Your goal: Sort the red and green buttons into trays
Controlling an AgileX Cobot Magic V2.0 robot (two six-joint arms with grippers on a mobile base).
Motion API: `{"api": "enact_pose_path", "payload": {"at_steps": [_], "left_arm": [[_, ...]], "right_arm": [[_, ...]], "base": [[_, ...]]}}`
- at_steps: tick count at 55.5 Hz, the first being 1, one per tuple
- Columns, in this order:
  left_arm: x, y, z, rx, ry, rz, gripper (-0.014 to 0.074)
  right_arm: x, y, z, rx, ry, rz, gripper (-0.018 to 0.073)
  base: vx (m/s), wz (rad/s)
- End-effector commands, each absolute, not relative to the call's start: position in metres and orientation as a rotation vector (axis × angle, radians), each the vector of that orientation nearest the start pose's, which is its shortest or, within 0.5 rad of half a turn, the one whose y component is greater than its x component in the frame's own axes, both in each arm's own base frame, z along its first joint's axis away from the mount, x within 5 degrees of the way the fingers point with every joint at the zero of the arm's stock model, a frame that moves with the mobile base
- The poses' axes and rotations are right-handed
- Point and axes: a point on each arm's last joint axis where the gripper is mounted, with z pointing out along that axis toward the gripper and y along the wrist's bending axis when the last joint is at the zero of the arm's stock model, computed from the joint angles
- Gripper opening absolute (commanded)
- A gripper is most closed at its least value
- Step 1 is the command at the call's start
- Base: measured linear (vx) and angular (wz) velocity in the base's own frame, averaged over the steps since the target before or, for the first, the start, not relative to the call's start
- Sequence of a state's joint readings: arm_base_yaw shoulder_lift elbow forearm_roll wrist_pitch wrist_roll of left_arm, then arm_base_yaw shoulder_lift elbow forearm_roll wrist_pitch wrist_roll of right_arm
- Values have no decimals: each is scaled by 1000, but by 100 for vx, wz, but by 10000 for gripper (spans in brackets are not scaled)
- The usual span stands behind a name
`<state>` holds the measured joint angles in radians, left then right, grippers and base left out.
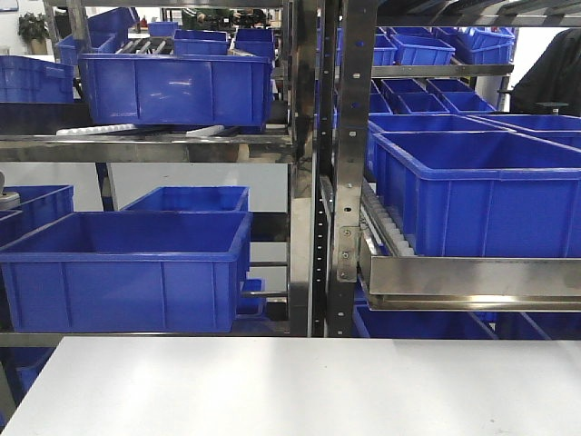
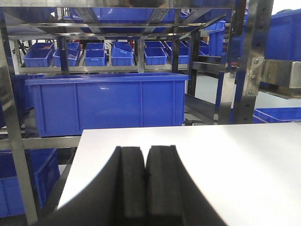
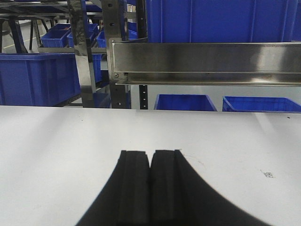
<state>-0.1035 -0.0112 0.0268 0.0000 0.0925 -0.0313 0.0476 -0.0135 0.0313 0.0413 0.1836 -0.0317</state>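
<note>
Two arms wait at the near edge of a white table (image 1: 300, 391), with sorting not yet under way. In the left wrist view the left pincer (image 2: 146, 150) fills the bottom centre of the frame, its two dark pads pressed together with only a thin seam between them and nothing held. The right wrist view shows the same: the right pincer (image 3: 150, 153) sits low in the frame, pads closed against each other and empty, above the pale tabletop.

None of the three views shows the red and green buttons or the trays meant to receive them. Every stretch of table the cameras take in shows only the white surface, apart from a tiny dark speck at the lower right of the right wrist view, too small to identify.

Behind the table, steel racks (image 1: 313, 182) carry deep blue crates (image 1: 127, 272) across the upper and middle parts of the front view. A stainless shelf lip (image 3: 202, 63) runs along the top of the right wrist view.

By this evidence the task stands at its opening step, locating the parts, with no button picked and none placed. The next move calls for bringing the buttons and trays into view. After that, one pincer must be opened before it comes down over so small a piece, and the cap colour must be matched to the tray colour.
</note>
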Motion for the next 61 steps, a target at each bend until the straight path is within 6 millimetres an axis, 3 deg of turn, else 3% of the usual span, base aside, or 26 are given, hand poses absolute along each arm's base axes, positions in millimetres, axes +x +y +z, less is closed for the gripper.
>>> {"api": "enact_pose_path", "payload": {"at_steps": [1,35,44,61], "left_arm": [[54,-6,211,48,1477,-117,-6],[54,-6,211,48,1476,-117,-6],[53,-6,219,43,1392,-122,-6],[49,-5,235,37,1229,-126,-6]], "right_arm": [[56,3,190,-38,1607,42,-9],[56,3,190,-39,1607,41,-9],[57,3,191,-77,1595,-2,-9],[55,3,212,-69,1366,-5,-9]], "base": [[0,0],[0,0],[0,0],[0,0]]}}
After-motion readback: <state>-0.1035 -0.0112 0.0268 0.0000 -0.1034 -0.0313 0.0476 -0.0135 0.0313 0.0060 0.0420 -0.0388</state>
